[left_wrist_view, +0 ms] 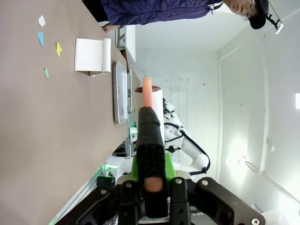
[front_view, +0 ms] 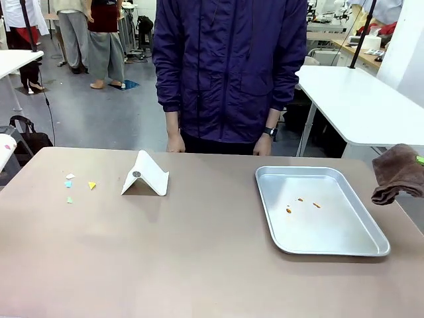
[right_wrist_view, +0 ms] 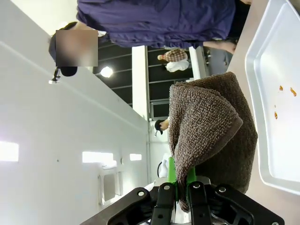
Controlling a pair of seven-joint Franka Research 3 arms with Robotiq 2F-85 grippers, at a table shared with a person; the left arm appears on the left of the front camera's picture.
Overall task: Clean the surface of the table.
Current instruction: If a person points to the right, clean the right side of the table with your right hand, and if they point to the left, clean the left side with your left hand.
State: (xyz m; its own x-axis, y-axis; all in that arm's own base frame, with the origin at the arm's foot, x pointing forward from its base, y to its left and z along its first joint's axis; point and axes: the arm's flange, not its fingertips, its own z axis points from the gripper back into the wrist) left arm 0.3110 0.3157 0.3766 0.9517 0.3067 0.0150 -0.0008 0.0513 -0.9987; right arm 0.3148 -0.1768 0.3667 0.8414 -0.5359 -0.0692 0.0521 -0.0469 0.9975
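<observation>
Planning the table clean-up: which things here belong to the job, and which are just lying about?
Job: table, paper scraps, brown cloth in right gripper, black-handled tool in left gripper.
Probably lying about: white folded stand, metal tray with orange crumbs.

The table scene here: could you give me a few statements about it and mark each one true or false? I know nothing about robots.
1. The right gripper is shut on a brown cloth. True.
2. The metal tray is spotless. False: a few orange bits lie in it.
3. Coloured paper scraps lie on the table, left of the white folded stand. True.
4. The person's hand holds the stand. False: the stand stands alone, and the hand hangs at the table's far edge.
5. The left gripper is open and empty. False: it is shut on a black-handled tool with an orange tip.
</observation>
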